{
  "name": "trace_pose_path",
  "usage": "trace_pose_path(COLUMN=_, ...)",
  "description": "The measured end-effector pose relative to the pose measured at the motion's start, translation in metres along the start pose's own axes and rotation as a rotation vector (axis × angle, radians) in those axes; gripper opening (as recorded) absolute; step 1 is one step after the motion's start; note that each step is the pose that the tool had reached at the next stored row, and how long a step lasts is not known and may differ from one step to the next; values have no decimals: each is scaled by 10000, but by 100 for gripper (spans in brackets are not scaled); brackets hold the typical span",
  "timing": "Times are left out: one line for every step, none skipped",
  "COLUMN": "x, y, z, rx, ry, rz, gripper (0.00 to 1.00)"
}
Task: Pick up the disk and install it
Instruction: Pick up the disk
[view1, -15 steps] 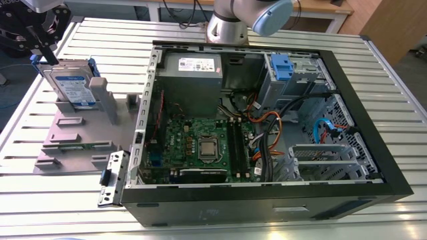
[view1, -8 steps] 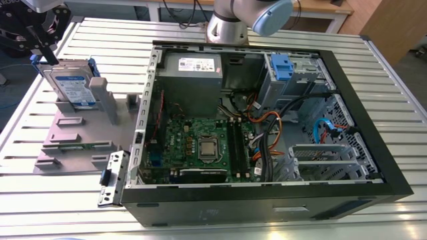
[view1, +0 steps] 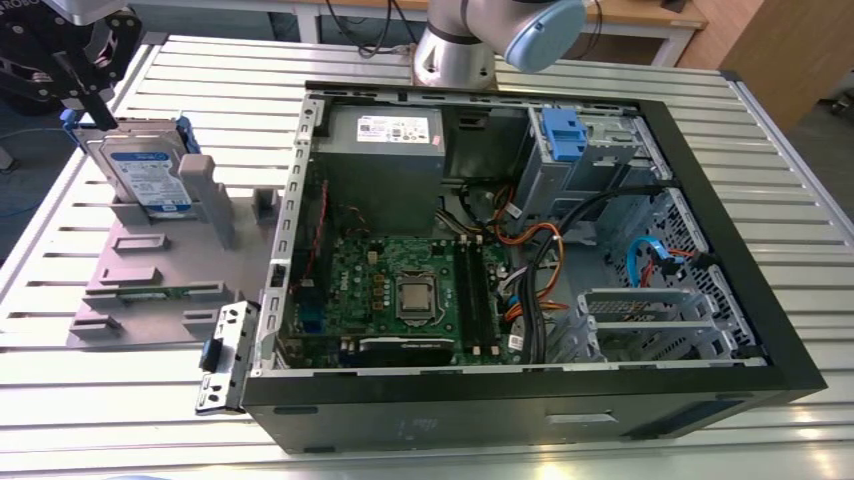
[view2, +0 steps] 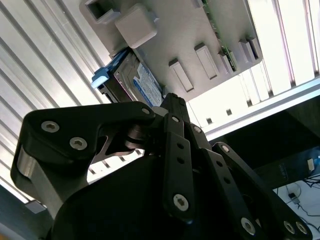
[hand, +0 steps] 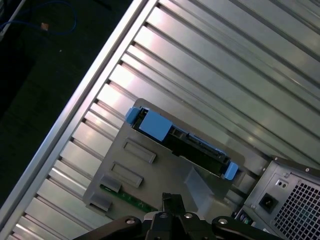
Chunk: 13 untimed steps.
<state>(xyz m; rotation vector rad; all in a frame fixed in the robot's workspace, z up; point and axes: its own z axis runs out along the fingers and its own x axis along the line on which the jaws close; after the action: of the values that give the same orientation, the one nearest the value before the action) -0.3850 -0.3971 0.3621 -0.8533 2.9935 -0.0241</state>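
Observation:
The disk (view1: 140, 170) stands on edge in a grey holder (view1: 147, 270) on the slatted table, at the exterior view's left beside the open computer case (view1: 534, 400). It is silver with a blue-and-white label and blue rails. My gripper (view1: 96, 118) hangs just above the disk's far top corner, its black fingers drawn together with nothing between them. In the second wrist view the disk (view2: 145, 85) lies just beyond the gripper (view2: 172, 97). In the first wrist view the disk's blue-railed top edge (hand: 192, 145) sits apart from the gripper (hand: 171, 199), over the holder (hand: 165, 180).
Inside the case are a grey power-supply box (view1: 387, 135), a motherboard (view1: 414, 290), cables, and a drive cage with a blue latch (view1: 561, 135) at the back right. The arm's base (view1: 461, 45) stands behind the case. A metal bracket (view1: 224, 355) leans at the case's front left corner.

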Motion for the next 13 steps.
trace_pose_path(x=0, y=0, z=0, rx=0, ry=1, rz=-7, gripper=11)
trace_pose_path(x=0, y=0, z=0, rx=0, ry=1, rz=-15, gripper=11)
trace_pose_path(x=0, y=0, z=0, rx=0, ry=0, rz=-21, gripper=11)
trace_pose_path(x=0, y=0, z=0, rx=0, ry=0, rz=-28, gripper=11)
trace_pose_path(x=0, y=0, z=0, rx=-1, ry=0, rz=-35, gripper=11)
trace_pose_path(x=0, y=0, z=0, rx=-1, ry=0, rz=-41, gripper=11)
trace_pose_path(x=0, y=0, z=0, rx=-1, ry=0, rz=-48, gripper=11)
trace_pose_path(x=0, y=0, z=0, rx=-1, ry=-1, rz=-55, gripper=11)
trace_pose_path(x=0, y=0, z=0, rx=-1, ry=-1, rz=-62, gripper=11)
trace_pose_path(x=0, y=0, z=0, rx=-2, ry=-1, rz=-69, gripper=11)
trace_pose_path(x=0, y=0, z=0, rx=-2, ry=-1, rz=-76, gripper=11)
trace_pose_path(x=0, y=0, z=0, rx=-2, ry=-1, rz=-82, gripper=11)
trace_pose_path(x=0, y=0, z=0, rx=-2, ry=-2, rz=-88, gripper=11)
